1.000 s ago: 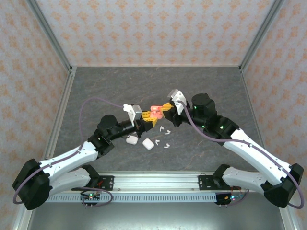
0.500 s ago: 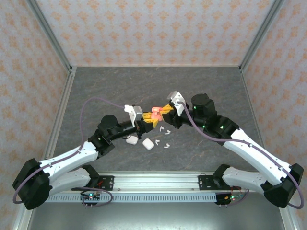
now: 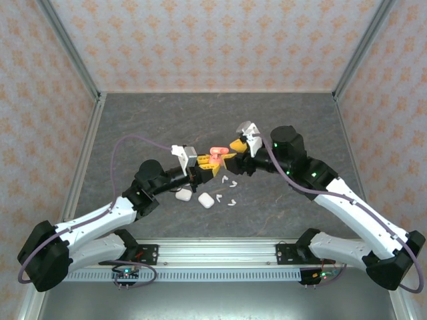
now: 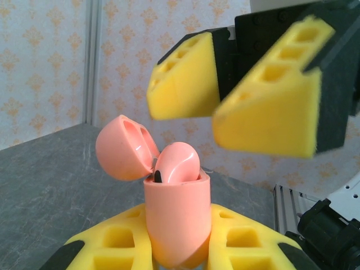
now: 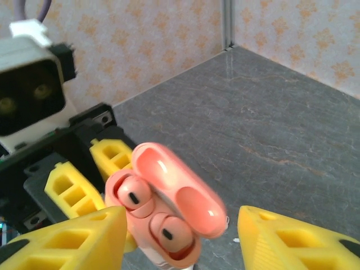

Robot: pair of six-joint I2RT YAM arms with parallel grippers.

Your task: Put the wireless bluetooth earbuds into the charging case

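while its lid (image 5: 183, 194) gapes, the pink case (image 4: 177, 222) holds two pink earbuds (image 5: 133, 198).

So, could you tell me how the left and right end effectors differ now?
The left end effector is shut on the pink case; the right end effector is open and holds nothing. The left touches the case; the right sits clear of it, near its open lid. Both have yellow pads.

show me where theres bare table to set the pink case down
Widest bare table lies between the back wall and the pink case. Another free patch sits by the front rail, between the loose white earbuds and the right arm. Crowded: the middle, where the left gripper holds that case, white cases just in front.
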